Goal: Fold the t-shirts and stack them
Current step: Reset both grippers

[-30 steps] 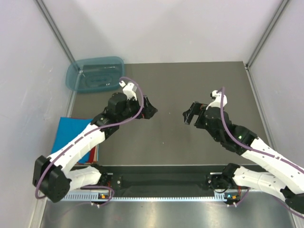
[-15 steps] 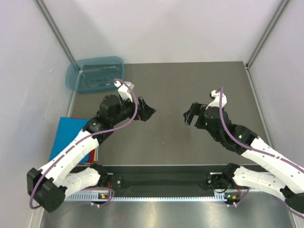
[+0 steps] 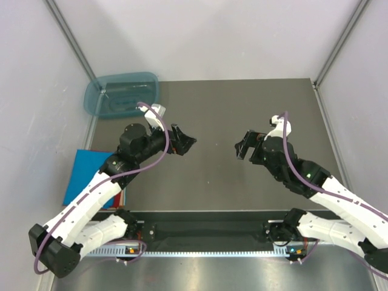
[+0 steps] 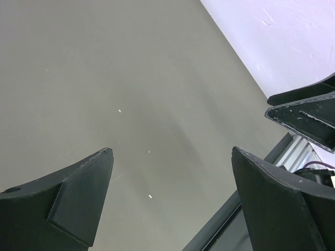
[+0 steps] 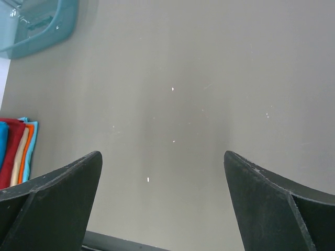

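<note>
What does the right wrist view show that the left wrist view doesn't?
Only the right wrist view: a corner of the teal tub and the edge of the stacked t-shirts, red among them. Only the left wrist view: the pale wall and the right arm's black fingers. Both: grey table under an open, empty pincer: left pincer, right pincer.
</note>
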`<state>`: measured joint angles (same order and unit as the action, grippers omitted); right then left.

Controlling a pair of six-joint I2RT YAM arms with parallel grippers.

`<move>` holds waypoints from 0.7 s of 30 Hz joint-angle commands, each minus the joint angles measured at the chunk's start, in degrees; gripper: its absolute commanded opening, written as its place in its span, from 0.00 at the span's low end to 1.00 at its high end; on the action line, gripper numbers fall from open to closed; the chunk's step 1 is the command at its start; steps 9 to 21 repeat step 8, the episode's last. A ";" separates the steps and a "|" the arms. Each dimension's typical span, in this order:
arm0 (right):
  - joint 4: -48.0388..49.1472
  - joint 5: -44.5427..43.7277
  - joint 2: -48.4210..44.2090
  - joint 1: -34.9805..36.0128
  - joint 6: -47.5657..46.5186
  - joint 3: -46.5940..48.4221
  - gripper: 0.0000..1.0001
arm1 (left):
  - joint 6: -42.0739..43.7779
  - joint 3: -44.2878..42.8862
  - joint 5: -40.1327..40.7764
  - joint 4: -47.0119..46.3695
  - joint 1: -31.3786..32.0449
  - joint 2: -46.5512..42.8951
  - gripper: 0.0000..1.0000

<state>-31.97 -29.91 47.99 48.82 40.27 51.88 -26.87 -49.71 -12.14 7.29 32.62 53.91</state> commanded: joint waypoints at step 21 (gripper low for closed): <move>1.11 -0.67 -0.70 -0.74 0.95 1.74 1.00 | 0.42 -0.12 0.63 -2.90 -0.19 -2.23 0.99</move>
